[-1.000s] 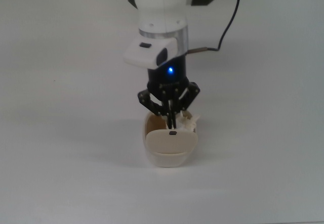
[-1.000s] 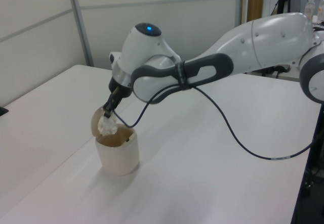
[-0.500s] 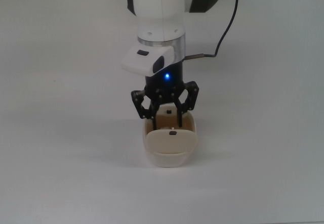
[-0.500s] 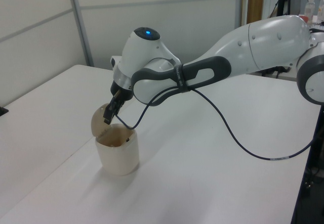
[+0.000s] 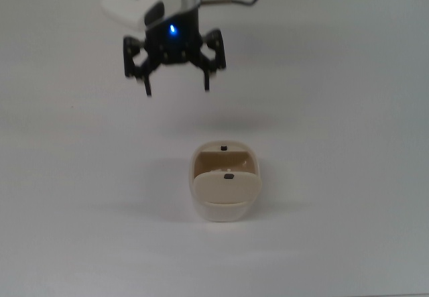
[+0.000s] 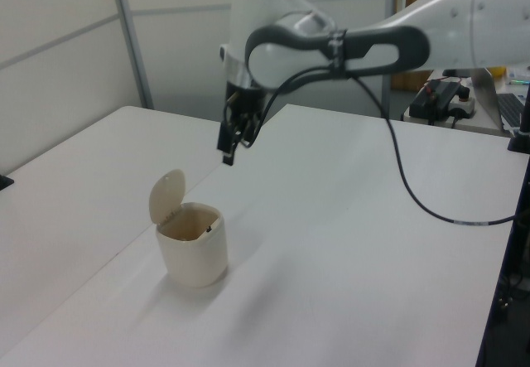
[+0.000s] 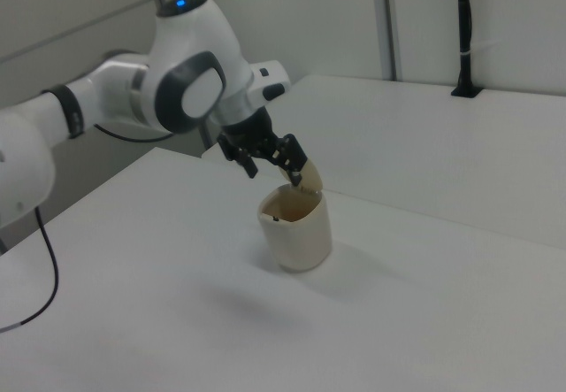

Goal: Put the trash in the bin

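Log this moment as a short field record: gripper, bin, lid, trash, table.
gripper: black two-finger gripper, open, empty, raised above the table and clear of the bin
bin: small beige plastic bin with rounded corners, upright on the table
lid: beige flap swung up, mouth open
trash: none visible on the table or in the gripper; what lies inside the bin cannot be made out
table: plain white tabletop

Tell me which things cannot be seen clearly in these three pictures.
- The trash: in no view; the bin's walls and raised lid hide its bottom, so whether the trash lies inside cannot be told.
- The arm: the top view's upper edge cuts it off just above the open gripper.
- The lid in the right view: partly behind the gripper.
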Tool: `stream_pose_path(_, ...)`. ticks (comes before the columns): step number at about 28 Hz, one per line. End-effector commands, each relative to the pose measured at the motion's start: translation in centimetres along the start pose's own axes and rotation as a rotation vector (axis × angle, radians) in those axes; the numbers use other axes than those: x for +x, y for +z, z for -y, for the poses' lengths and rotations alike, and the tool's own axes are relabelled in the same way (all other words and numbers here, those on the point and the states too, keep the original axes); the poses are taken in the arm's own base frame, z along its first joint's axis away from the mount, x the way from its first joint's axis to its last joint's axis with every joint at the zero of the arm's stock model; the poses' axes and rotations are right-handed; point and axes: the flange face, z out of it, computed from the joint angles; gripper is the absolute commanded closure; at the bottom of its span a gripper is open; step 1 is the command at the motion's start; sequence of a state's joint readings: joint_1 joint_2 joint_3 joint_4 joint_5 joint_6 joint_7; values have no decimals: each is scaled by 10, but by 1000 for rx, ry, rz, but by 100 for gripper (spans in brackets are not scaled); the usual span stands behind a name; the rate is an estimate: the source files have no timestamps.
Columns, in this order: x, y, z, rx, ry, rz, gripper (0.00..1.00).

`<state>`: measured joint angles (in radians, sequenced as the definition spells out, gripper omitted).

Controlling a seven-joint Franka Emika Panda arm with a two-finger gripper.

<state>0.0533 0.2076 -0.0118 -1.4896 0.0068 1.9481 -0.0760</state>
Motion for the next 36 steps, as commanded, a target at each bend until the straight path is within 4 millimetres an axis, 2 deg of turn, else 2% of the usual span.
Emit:
stream_pose_path(1, -31, -40, -6, -10, 24, 87, 0)
stream_pose_path(3, -44, -56, -11, -9, 36, 129, 0)
stream_pose_path(10, -63, -72, -11, -14, 75, 204, 0)
stream_pose_path(17, -69, -69, -13, -80, 220, 246, 0)
stream_pose_path(22, -72, -67, -13, -78, 188, 269, 0)
stream_pose_path(36, -74, -72, -32, -56, 98, 266, 0)
